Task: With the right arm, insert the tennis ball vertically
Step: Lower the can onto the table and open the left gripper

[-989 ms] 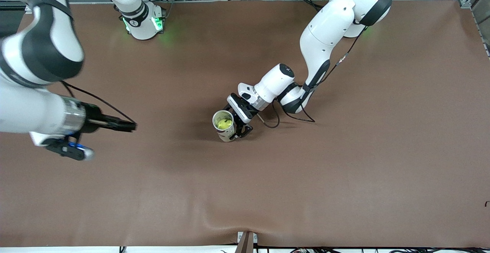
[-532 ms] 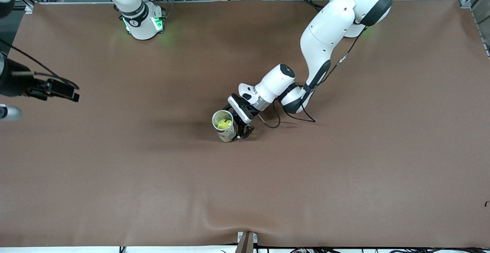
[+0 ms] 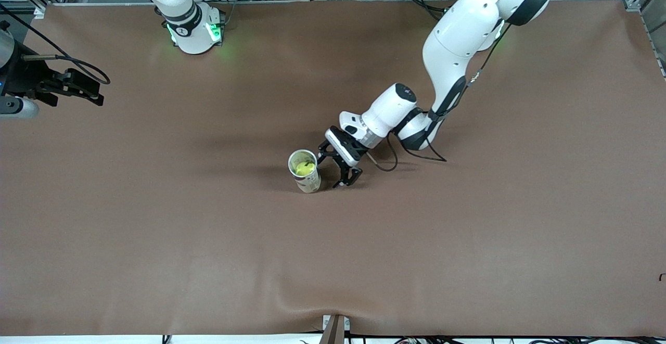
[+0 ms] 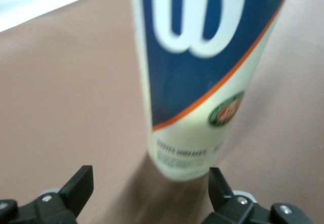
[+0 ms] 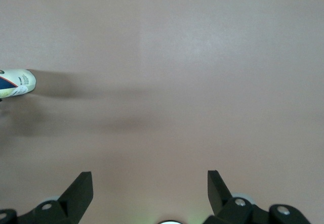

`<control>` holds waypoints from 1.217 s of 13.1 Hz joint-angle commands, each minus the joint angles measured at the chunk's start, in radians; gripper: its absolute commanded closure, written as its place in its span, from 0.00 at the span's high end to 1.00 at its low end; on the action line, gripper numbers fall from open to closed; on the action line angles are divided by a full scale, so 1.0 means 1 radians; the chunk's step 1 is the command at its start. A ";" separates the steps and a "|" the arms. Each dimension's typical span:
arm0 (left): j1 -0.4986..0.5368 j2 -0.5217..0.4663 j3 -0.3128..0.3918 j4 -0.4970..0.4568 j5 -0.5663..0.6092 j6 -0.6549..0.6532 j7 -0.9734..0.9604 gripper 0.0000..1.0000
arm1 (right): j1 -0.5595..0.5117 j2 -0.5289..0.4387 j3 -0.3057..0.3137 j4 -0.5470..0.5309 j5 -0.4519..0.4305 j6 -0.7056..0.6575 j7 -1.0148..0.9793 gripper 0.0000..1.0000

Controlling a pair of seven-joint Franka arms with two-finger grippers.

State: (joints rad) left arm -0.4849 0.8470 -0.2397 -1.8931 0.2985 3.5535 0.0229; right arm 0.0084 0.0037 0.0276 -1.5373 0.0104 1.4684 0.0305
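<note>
A yellow-green tennis ball [image 3: 303, 167] sits inside an upright open can [image 3: 306, 175] in the middle of the table. The can's blue and white label shows in the left wrist view [image 4: 202, 82]. My left gripper [image 3: 335, 170] stands open just beside the can, toward the left arm's end of the table, with its fingers clear of the can's wall. In the left wrist view the left gripper [image 4: 150, 182] holds nothing. My right gripper [image 3: 92, 91] is open and empty over the right arm's end of the table. The right wrist view shows the right gripper [image 5: 149, 187] over bare mat, with the can [image 5: 16, 82] far off.
A brown mat [image 3: 416, 240] covers the table. The right arm's base [image 3: 193, 30] glows green at the table's edge farthest from the front camera. A small bracket [image 3: 335, 327] sits at the nearest edge.
The left gripper has opened and drawn back from the can, which stays upright with the ball inside. The right arm has swung up and away toward its end of the table.
</note>
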 commanded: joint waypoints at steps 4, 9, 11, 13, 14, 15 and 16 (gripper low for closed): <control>0.049 -0.104 0.002 -0.191 0.069 -0.001 0.000 1.00 | -0.002 0.035 -0.021 0.074 -0.023 -0.011 -0.021 1.00; 0.183 -0.233 -0.006 -0.340 0.165 -0.008 -0.011 1.00 | 0.002 0.033 -0.018 0.079 -0.058 -0.043 -0.024 1.00; 0.215 -0.233 -0.006 -0.343 0.165 -0.008 -0.014 1.00 | 0.002 0.033 -0.018 0.077 -0.058 -0.043 -0.024 1.00; 0.262 -0.233 -0.006 -0.345 0.165 -0.008 -0.021 1.00 | 0.004 0.033 -0.018 0.077 -0.056 -0.043 -0.023 1.00; 0.282 -0.233 -0.006 -0.350 0.165 -0.008 -0.029 1.00 | 0.002 0.033 -0.018 0.075 -0.050 -0.040 -0.020 1.00; 0.314 -0.230 -0.006 -0.351 0.165 -0.008 -0.034 1.00 | 0.002 0.033 -0.018 0.074 -0.047 -0.039 -0.017 1.00; 0.342 -0.224 -0.006 -0.348 0.165 -0.008 -0.037 1.00 | 0.002 0.033 -0.018 0.074 -0.046 -0.037 -0.015 1.00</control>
State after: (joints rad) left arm -0.1966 0.6411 -0.2385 -2.2187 0.4478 3.5517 0.0109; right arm 0.0081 0.0250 0.0072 -1.4883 -0.0241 1.4435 0.0155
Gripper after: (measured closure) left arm 0.000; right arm 0.000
